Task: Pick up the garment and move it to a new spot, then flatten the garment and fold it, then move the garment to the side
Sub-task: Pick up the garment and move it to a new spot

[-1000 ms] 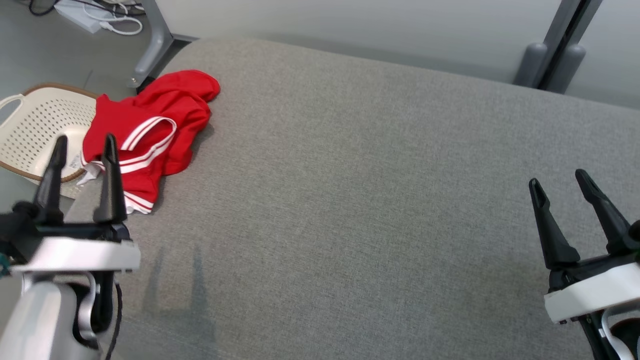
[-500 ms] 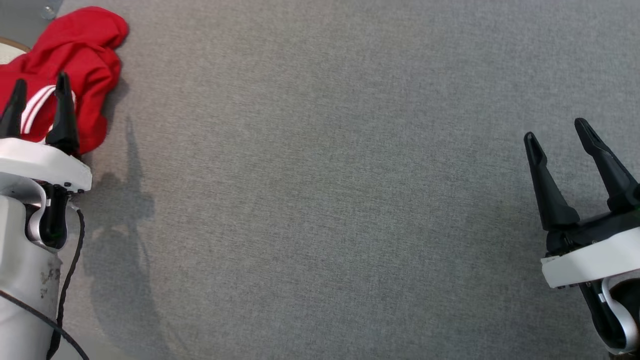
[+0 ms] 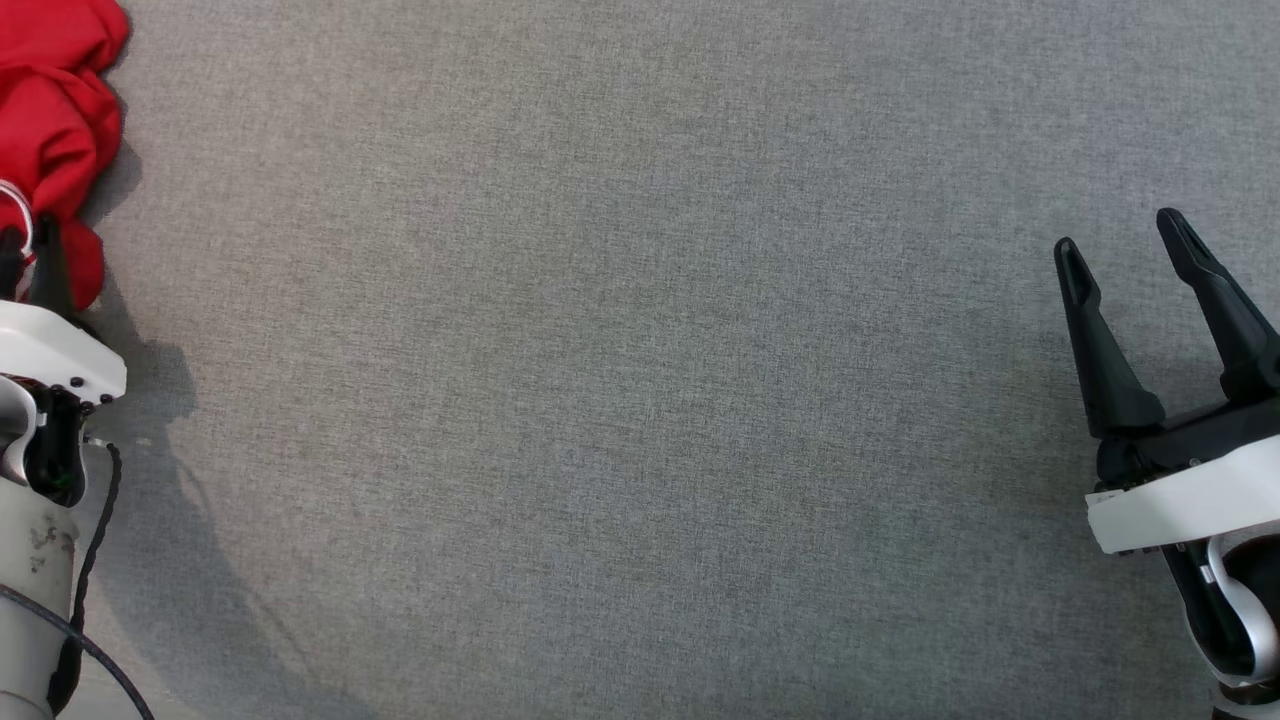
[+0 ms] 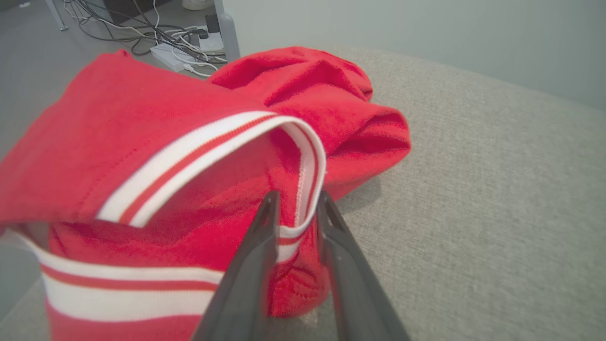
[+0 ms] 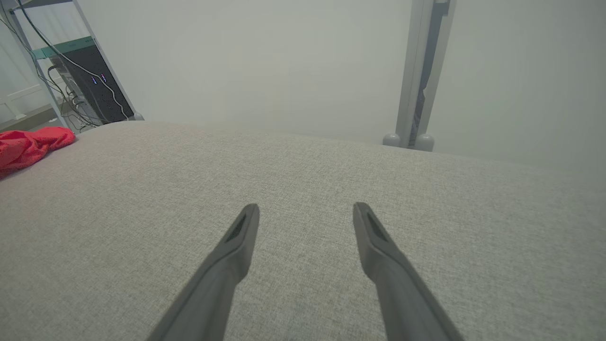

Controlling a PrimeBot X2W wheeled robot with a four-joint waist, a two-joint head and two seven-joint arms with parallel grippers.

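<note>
Since 1 s ago head cam has tipped down & left gripper (image 4: pixel 298 204) has reached the garment (image 4: pixel 142 118), jaws narrowed astride its striped trim (image 4: pixel 208 142); firm pinch or not, can't tell. It's bunched at cushion (image 3: pixel 640 360) left edge. Best: close fully on trim before lifting; right gripper (image 3: pixel 1119 232) spread, idle. Count: 1 garment, 2 grippers
</note>
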